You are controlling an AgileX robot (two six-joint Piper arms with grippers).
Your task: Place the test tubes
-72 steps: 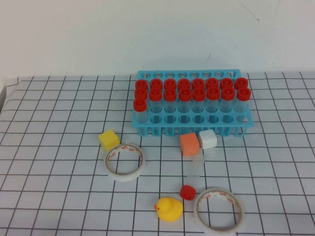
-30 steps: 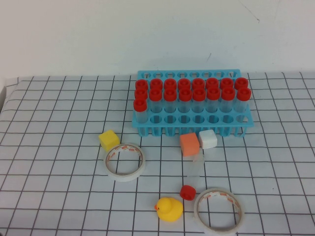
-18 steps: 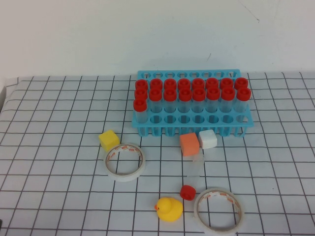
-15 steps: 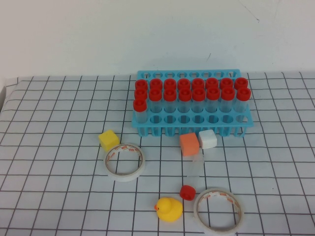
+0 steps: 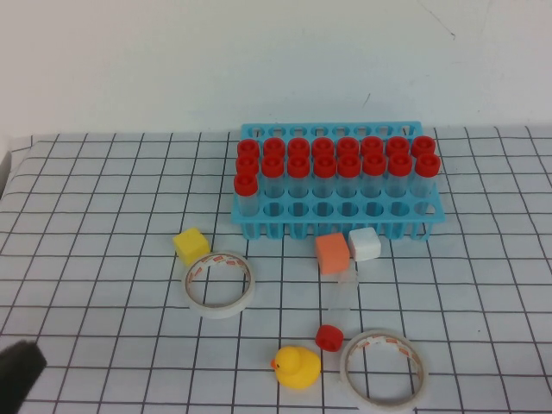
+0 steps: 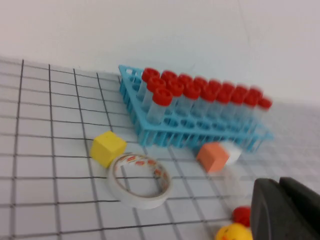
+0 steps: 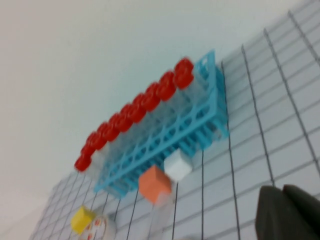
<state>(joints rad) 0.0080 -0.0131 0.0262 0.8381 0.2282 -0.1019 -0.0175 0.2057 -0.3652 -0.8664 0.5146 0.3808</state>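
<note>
Left tool [image 5: 21, 371]: clenched and holding nothing, over the near left corner of the table [image 5: 103, 198].
Right tool [image 7: 283, 210]: clenched and holding nothing; seen only by its own wrist camera, facing the rack from the near side.
Loose tube [image 5: 340, 297]: lies flat on the table, well apart from the left tool and off to its right. Its red cap [image 5: 328, 337] is at the near end and its clear end points toward the rack.
Rack [image 5: 336, 222]: blue, ahead of both tools on the far side of the table. It holds two rows of upright tubes [image 5: 347, 168] and one more at the left end of the next row.
Duck [image 5: 297, 367]: yellow, just beside the red cap, between the cap and the left tool.
Tape rolls: one [image 5: 219, 283] lies ahead and to the right of the left tool; the other [image 5: 383, 369] is just to the right of the cap.
Yellow block [image 5: 191, 246]: just beyond the left tape roll.
Orange block [image 5: 332, 253]: at the tube's clear end, between the tube and the rack.
White block [image 5: 364, 244]: beside the orange block, close to the rack's front.
</note>
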